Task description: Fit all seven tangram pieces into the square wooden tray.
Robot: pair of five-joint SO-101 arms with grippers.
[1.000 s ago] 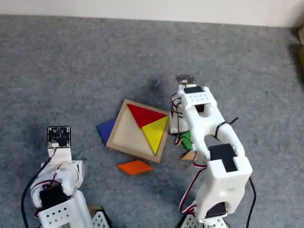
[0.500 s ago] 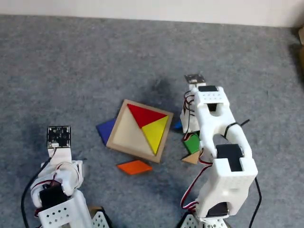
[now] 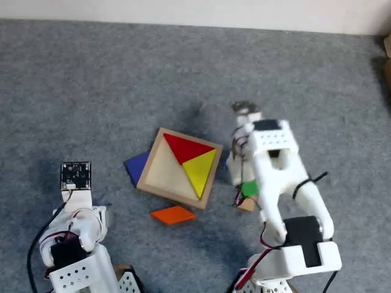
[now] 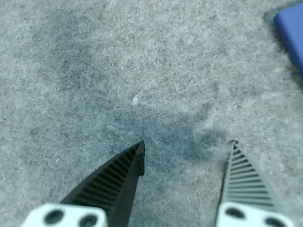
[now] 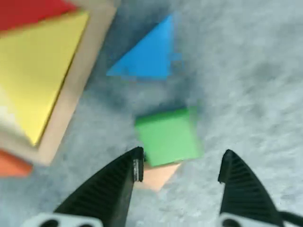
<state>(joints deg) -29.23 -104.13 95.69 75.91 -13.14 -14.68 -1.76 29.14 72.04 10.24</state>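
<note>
While tray (image 3: 160, 171) sits skewed, orange parallelogram (image 3: 174, 214) lies near; long axis left-right.

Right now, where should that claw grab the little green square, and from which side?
From straight above, pinching two opposite straight edges. The green square lies flat on the carpet, so only its thin sides offer a hold. The open right claw hangs over it; I'd avoid the edge where the tan piece pokes out.
</note>
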